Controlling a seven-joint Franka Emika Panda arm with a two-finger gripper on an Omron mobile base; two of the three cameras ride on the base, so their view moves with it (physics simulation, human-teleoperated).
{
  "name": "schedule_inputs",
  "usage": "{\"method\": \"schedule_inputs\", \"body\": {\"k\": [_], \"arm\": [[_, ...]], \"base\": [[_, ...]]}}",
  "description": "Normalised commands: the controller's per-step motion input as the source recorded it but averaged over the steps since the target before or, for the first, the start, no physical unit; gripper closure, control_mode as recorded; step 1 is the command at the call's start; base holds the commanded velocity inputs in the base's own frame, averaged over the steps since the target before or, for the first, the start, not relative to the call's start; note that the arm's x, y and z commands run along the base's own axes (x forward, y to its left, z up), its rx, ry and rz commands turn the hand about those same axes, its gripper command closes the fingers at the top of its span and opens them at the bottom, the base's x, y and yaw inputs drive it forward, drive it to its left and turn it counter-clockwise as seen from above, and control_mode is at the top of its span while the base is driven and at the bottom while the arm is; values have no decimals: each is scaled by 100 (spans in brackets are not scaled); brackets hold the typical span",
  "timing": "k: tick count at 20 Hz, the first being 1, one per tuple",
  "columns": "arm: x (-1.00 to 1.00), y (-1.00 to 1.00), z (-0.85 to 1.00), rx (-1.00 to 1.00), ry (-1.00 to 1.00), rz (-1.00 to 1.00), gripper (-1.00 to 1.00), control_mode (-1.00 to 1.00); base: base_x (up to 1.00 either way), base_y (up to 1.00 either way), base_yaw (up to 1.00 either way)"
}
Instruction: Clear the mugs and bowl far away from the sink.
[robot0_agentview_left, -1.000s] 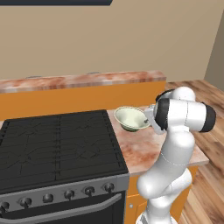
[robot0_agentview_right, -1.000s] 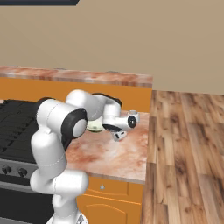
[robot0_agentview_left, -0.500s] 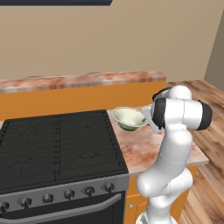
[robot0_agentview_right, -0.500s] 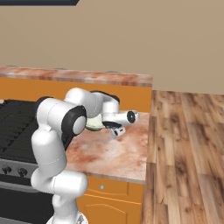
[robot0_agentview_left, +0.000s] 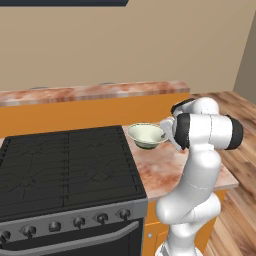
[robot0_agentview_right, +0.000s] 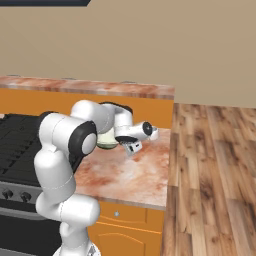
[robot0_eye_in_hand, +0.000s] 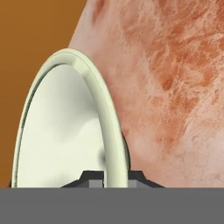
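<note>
The fingers pinched the rim of the bowl, one tip inside and one outside. The bowl sat over the marbled tabletop, just beside the black stove at its three o'clock, with the arm's wrist at the bowl's three o'clock.

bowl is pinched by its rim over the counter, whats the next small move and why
Probably lower it a little toward the marble counter before opening. The jaws sit either side of the cream bowl rim, shut on it, and the bowl looks tipped and held just beside the stove, so letting go now could make it drop or roll.
</note>
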Motion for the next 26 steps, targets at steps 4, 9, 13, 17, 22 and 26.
{"method": "schedule_inputs", "body": {"k": [4, 9, 13, 17, 22, 26], "arm": [[0, 0, 0, -6, 0, 0, 100, -100], [1, 0, 0, -4, 0, 0, 100, -100], [4, 0, 0, -1, 0, 0, 100, -100], [0, 0, 0, 0, 0, 0, 100, -100], [0, 0, 0, 0, 0, 0, -100, -100], [0, 0, 0, 0, 0, 0, -100, -100]], "base": [[0, 0, 0], [0, 0, 0], [0, 0, 0], [0, 0, 0], [0, 0, 0], [0, 0, 0]]}}
